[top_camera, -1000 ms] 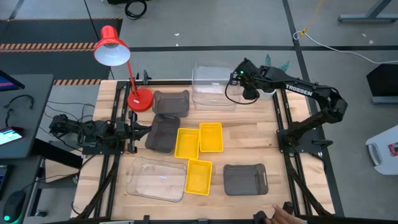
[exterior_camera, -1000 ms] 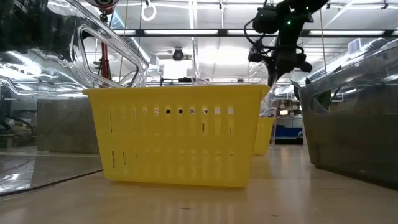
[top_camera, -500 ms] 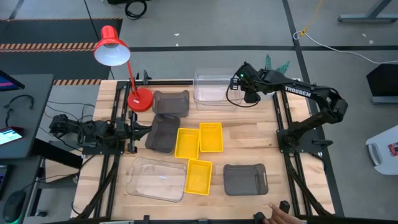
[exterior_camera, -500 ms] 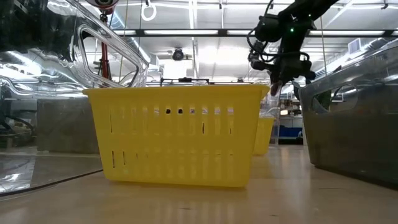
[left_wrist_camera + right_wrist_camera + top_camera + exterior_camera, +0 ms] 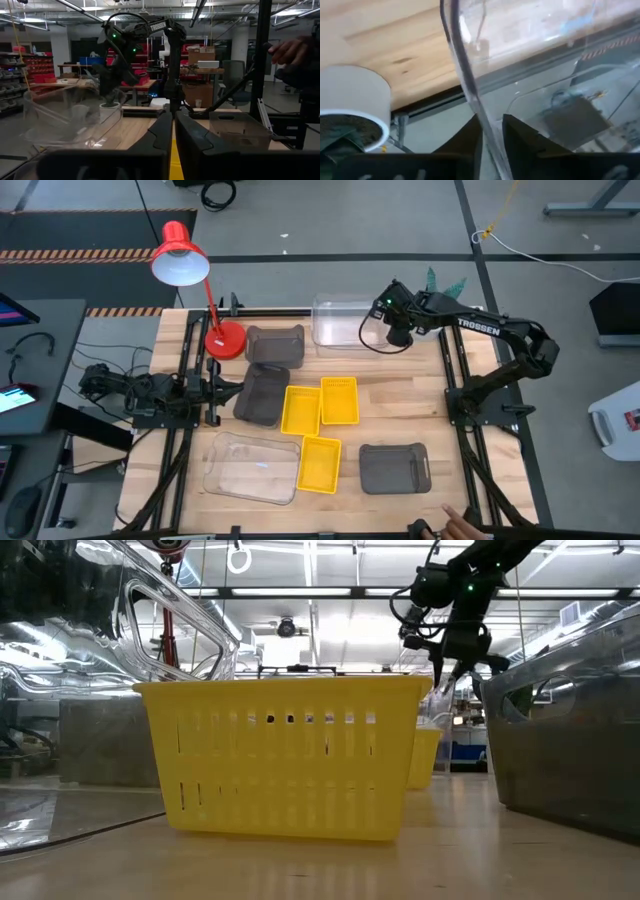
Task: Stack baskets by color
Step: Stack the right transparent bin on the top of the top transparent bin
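Right gripper straddles the clear plastic basket's rim, fingers parted, likely about to grip it; left gripper, closed, waits.

On the wooden surface, the right hand sits at the right end of a clear basket at the far edge; whether it touches the rim is hard to tell. The left hand rests at the left edge beside a grey basket. Three yellow baskets cluster mid-surface.
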You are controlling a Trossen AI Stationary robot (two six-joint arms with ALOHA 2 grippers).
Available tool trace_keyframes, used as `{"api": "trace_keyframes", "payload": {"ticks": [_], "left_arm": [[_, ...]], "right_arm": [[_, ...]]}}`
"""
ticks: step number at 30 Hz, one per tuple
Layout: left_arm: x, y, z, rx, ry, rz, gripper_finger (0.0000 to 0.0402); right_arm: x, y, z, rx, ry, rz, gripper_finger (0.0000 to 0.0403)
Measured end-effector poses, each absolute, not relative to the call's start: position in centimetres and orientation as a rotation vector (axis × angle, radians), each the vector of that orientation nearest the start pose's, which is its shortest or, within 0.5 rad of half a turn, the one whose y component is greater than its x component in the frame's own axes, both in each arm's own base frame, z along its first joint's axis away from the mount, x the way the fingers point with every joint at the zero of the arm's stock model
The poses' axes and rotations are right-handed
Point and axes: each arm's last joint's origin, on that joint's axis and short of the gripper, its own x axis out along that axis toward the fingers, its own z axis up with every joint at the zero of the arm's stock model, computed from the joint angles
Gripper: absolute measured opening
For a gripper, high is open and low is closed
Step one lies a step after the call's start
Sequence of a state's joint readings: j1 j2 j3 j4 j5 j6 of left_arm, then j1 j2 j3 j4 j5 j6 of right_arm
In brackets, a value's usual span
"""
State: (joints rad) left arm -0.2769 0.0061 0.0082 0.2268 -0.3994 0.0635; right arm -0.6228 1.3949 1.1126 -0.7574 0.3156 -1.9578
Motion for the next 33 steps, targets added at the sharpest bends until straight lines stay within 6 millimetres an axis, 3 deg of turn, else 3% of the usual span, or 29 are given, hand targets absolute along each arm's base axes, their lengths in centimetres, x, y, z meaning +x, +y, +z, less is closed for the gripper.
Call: {"api": "trace_keyframes", "payload": {"ticks": [9,21,25,30,33], "left_arm": [[9.2,-1.5,18.7,-0.013,-0.212,0.128,0.0036],[9.2,-1.5,18.7,-0.013,-0.212,0.129,0.0031],[9.2,-1.5,18.7,-0.013,-0.212,0.129,0.0036],[9.2,-1.5,18.7,-0.012,-0.212,0.128,0.003],[9.2,-1.5,18.7,-0.012,-0.212,0.129,0.0026]], "right_arm": [[21.6,-16.6,27.0,-1.353,1.498,0.357,0.0131],[21.6,-15.6,26.9,-1.332,1.475,0.43,0.0126],[21.5,-15.7,26.9,-1.341,1.473,0.445,0.0097],[21.4,-15.8,26.8,-1.331,1.457,0.477,0.0013],[21.5,-15.9,26.8,-1.342,1.443,0.475,0.0013]]}}
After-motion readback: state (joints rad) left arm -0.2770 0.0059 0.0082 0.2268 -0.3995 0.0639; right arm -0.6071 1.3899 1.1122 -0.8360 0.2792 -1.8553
